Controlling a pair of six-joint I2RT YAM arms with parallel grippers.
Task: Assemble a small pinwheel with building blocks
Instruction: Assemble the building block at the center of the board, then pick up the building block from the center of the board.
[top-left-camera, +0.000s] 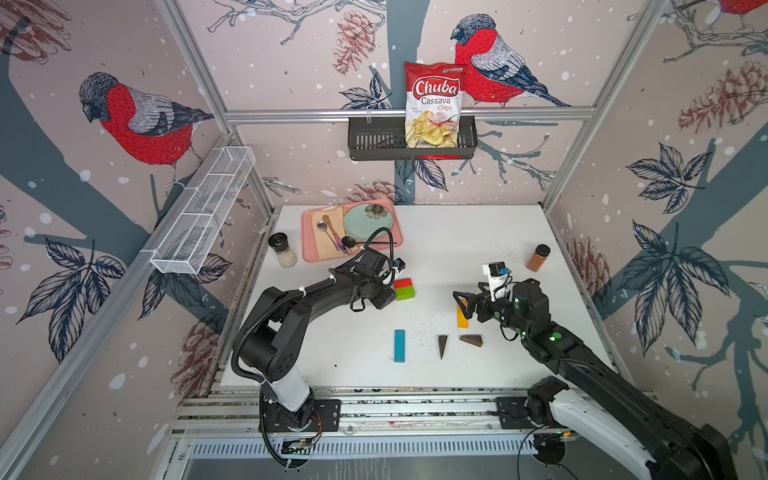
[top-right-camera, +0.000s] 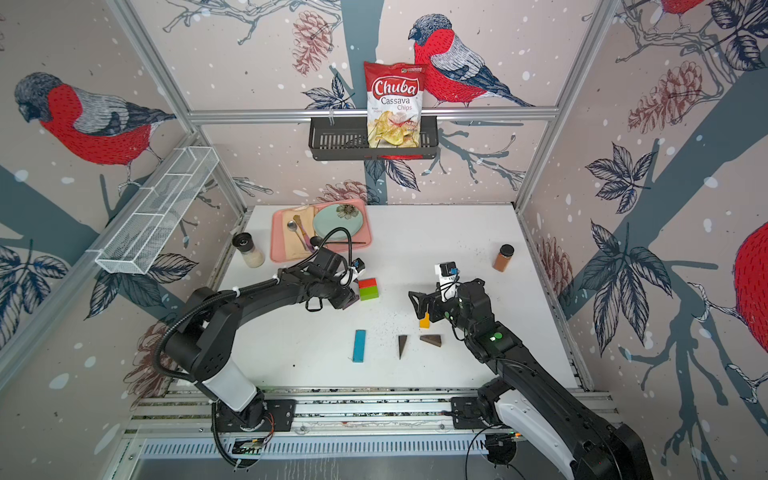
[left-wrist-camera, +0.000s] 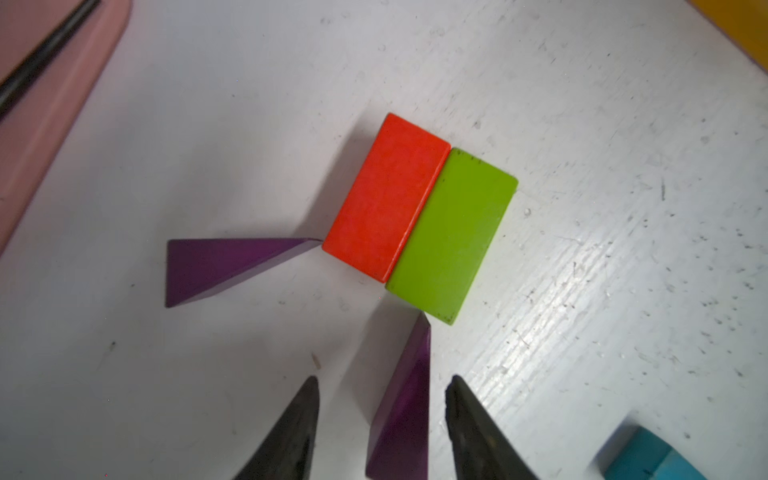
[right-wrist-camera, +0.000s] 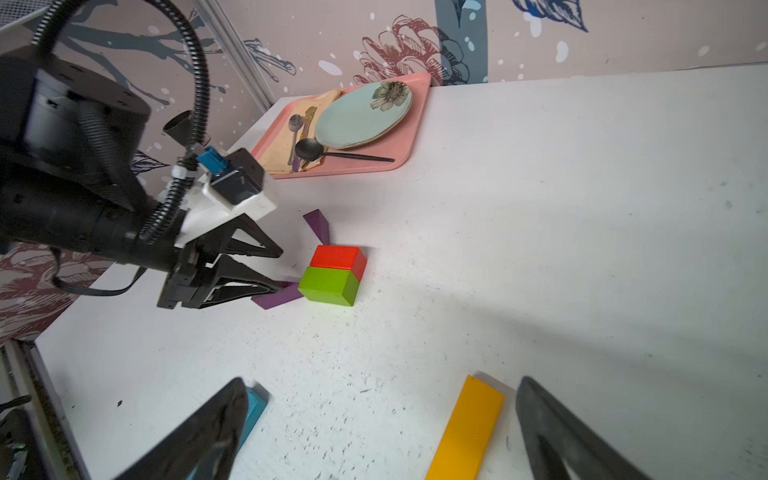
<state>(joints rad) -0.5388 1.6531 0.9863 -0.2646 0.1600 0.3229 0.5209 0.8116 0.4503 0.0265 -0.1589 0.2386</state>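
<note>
Blade step: purple wedge (left-wrist-camera: 401, 411) lies at eight o'clock of hub (top-left-camera: 404, 289), left gripper (left-wrist-camera: 384, 377) released astride it. Right gripper (right-wrist-camera: 382, 379) gapes over yellow bar (right-wrist-camera: 469, 424). Likely next: brown wedges (top-left-camera: 471, 340).

High twin overviews of table (top-left-camera: 478, 249); close wrist views, red block (left-wrist-camera: 386, 199) common.
</note>
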